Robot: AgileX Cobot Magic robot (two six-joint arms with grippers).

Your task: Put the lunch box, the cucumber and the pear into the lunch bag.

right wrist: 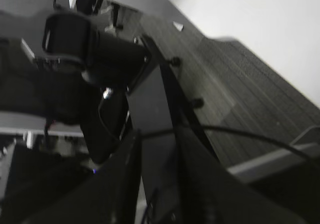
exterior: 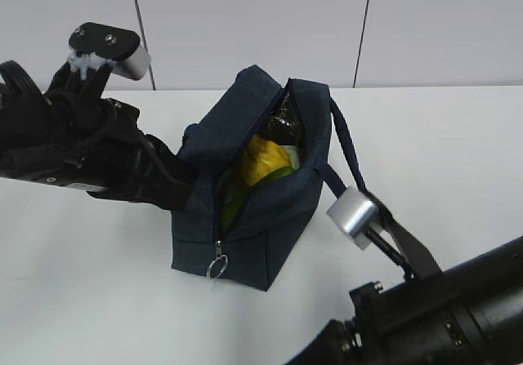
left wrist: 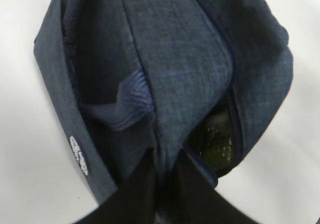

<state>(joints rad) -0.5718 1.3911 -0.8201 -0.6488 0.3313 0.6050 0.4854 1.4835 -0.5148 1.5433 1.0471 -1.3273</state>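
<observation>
The navy lunch bag (exterior: pixel 270 218) stands mid-table with its top zipper open. Inside show the yellow pear (exterior: pixel 260 159), a pale green patch that looks like the lunch box lid (exterior: pixel 284 169), and a dark glossy green shape, apparently the cucumber (exterior: pixel 286 118); it also shows in the left wrist view (left wrist: pixel 217 140). My left gripper (exterior: pixel 193 187) is shut on the fabric of the bag's left wall (left wrist: pixel 162 166). My right gripper (exterior: pixel 407 255) is clear of the bag's loop handle (exterior: pixel 347 149), which runs as a dark strap (right wrist: pixel 152 103) behind it.
The silver ring pull (exterior: pixel 216 265) hangs at the bag's near end. The white table (exterior: pixel 441 144) reaches back to a white panelled wall. The right wrist view looks off the table at a dark floor and equipment.
</observation>
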